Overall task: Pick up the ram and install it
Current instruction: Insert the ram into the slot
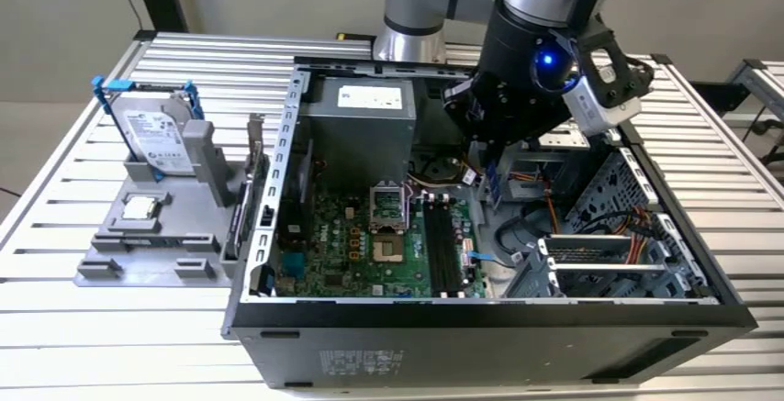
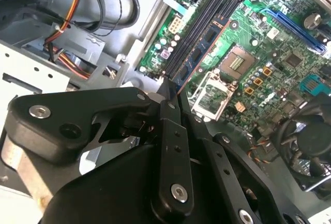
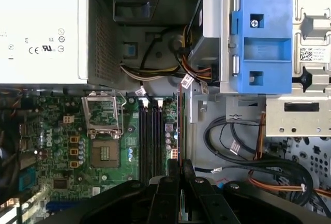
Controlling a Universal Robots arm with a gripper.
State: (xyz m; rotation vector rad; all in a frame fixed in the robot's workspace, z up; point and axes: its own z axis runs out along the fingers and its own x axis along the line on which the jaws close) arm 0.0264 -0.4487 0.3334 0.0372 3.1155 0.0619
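So, the ram (image 2: 199,53) is already picked up. It is clamped between the fingers of the gripper (image 2: 173,95), which are drawn in narrow against the stick's flat faces, near one end as far as can be seen. That grip is probably chosen so the long contact edge is kept free for a slot.

In the second wrist view the stick is seen poking out from the fingertips over the motherboard (image 2: 258,53). It runs parallel to the black memory slots (image 2: 204,19) and just beside them. In the first wrist view it is shown edge-on as a thin line (image 3: 179,125). The parallel line-up makes sense, since a stick can only be seated when matched to the slot's length. Whether the board is being touched cannot be told for sure, though the stick looks raised.

In the exterior view the gripper (image 1: 476,167) is found right of centre in the upper half of the frame, inside the open computer case (image 1: 490,314). At the exterior view's left, the hard drive (image 1: 153,135) and processor chip (image 1: 143,206) are parked on the grey holder (image 1: 147,259), well apart from the work.
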